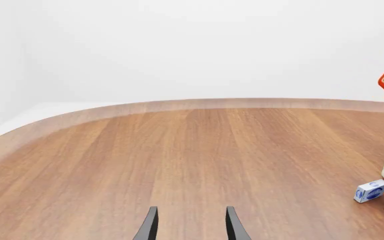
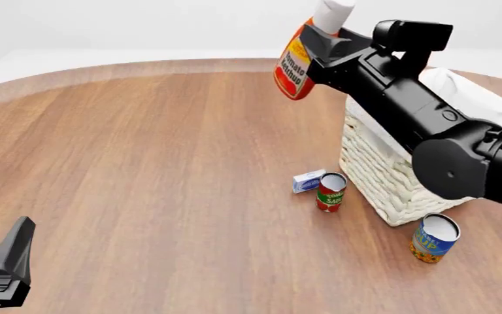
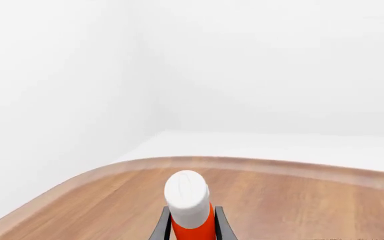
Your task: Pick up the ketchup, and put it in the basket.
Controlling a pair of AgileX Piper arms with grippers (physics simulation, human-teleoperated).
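Ketchup, a slim red-orange bottle (image 2: 297, 69) with a tall white cap, hangs tilted in the air, clamped between the right gripper's (image 2: 321, 40) fingers high up, off to the left of the far-left corner of the square cream woven basket (image 2: 382, 173) with its white cloth liner. The left gripper (image 1: 190, 225) hovers low over the wooden table (image 2: 146, 163), fingers apart, holding nothing.

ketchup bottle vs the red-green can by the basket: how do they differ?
The slim red-orange ketchup bottle with a white cap is held in the air, tilted, in the right claw; the short red-and-green can stands upright on the wooden table. The bottle is taller and capped; the can is squat with a flat top. Both carry labels.
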